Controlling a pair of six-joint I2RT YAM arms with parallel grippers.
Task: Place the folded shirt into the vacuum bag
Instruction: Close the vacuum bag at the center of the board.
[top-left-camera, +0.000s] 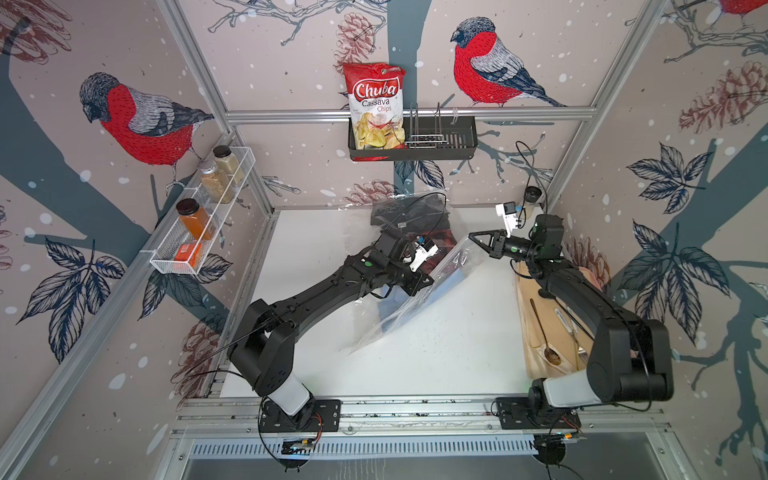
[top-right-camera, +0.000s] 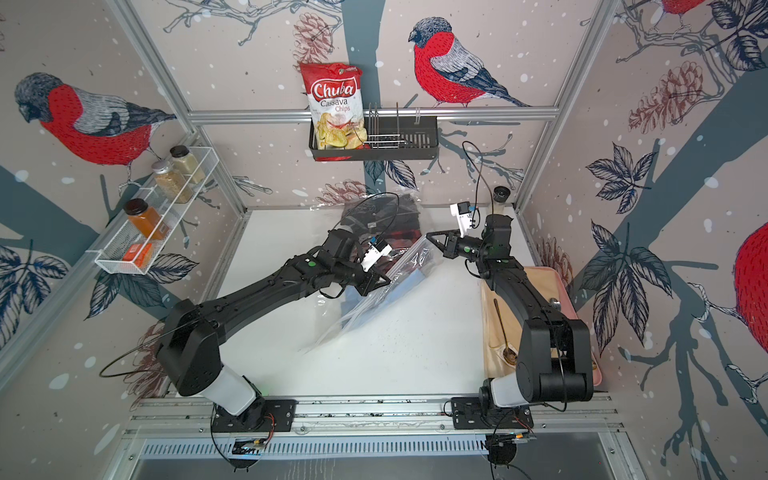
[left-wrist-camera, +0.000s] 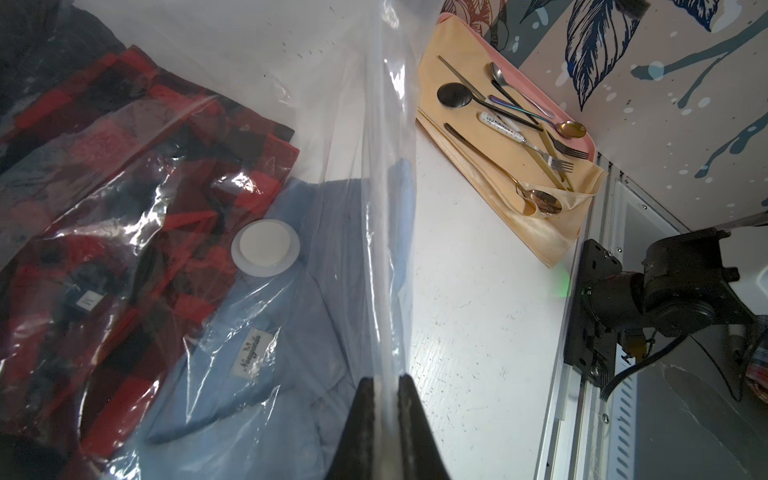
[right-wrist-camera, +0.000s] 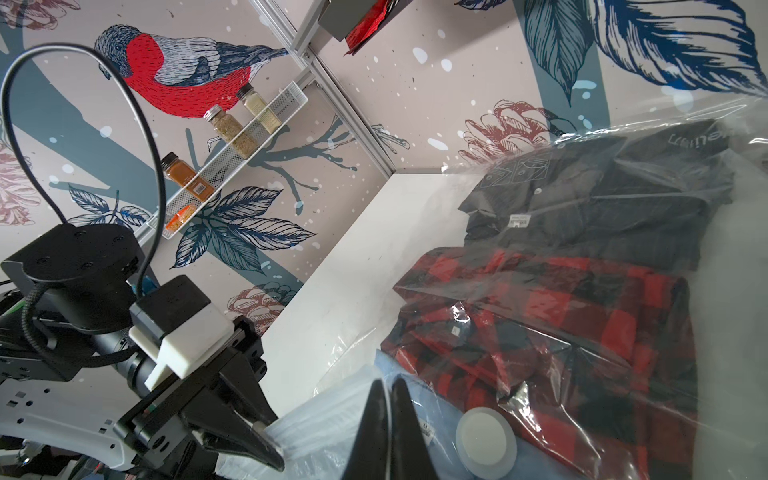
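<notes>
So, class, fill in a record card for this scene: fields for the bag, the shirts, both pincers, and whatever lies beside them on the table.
vacuum bag: clear plastic, one edge held up between the pincers
valve: round, white, lying over the shirts
shirts seen through the plastic: black shirt, red plaid shirt, blue shirt
left pincer: shut on the bag's film
right pincer: shut on the bag's edge
yellow cloth: beside the bag, with cutlery on it

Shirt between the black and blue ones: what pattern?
Red-and-black plaid shirt, clearest in right wrist view.
</notes>
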